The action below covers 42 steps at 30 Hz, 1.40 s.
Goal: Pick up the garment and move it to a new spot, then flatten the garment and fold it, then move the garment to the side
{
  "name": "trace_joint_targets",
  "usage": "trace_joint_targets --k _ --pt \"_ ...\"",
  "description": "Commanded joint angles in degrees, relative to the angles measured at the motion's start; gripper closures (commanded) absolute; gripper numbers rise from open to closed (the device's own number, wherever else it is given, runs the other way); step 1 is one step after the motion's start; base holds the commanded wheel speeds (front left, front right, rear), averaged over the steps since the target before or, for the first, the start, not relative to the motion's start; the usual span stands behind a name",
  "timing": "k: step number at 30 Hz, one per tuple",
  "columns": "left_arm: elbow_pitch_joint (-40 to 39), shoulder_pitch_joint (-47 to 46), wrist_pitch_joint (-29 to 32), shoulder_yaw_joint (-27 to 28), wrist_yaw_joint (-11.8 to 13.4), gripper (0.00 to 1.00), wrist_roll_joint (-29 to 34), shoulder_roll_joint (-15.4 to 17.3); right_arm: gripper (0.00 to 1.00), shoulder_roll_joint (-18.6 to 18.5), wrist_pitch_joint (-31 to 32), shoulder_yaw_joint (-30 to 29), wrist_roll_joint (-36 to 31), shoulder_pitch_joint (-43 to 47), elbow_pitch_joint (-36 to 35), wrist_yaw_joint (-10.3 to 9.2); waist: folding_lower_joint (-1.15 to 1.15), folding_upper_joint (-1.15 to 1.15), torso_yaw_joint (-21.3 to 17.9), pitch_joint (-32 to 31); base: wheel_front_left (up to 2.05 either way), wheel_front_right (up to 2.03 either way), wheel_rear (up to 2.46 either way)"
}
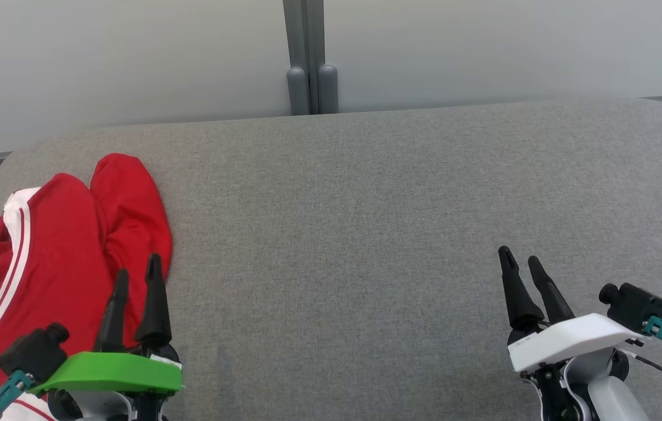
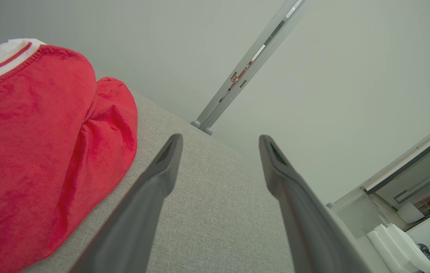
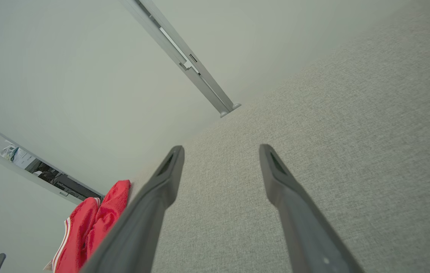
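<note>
The garment [image 1: 56, 251] is red with white striped trim and lies bunched at the left end of the grey fabric surface [image 1: 366, 234]. My left gripper [image 1: 138, 272] hovers over the garment's right edge, open, with nothing between its fingers. In the left wrist view the garment [image 2: 36, 144] fills the left side, beside the open left gripper [image 2: 220, 142]. My right gripper [image 1: 520, 263] stands open at the lower right, far from the garment, over bare fabric. The right wrist view has the open right gripper [image 3: 220, 151] above the surface, with the garment [image 3: 93, 227] small at the lower left.
A pale wall with a grey vertical post [image 1: 310, 58] runs behind the surface's far edge. The surface has rounded corners at the far left and far right. Shelving and small items [image 2: 408, 227] lie beyond its edge in the left wrist view.
</note>
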Motion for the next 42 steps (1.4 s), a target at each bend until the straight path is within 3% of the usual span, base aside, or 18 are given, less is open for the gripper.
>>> trace_joint_targets --k 1,31,42 --pt "-1.0 0.0 -0.6 -0.3 0.4 0.00 2.2 0.4 0.00 -0.3 -0.7 0.4 -1.6 -0.2 -0.9 0.02 0.00 0.00 0.0 0.0 0.00 0.00 0.00" --pt "-2.1 2.6 -5.2 -2.9 2.6 0.00 20.8 0.6 0.00 -0.4 -5.3 3.1 -17.9 1.1 -0.3 0.03 0.00 0.00 -0.8 -0.6 0.00 0.00 0.00" --pt "-1.9 3.1 -6.6 -3.0 1.6 0.00 25.3 0.6 0.00 -0.5 -6.7 3.1 -23.2 1.4 -0.4 0.03 0.00 0.00 -1.0 -0.4 0.00 0.00 0.00"
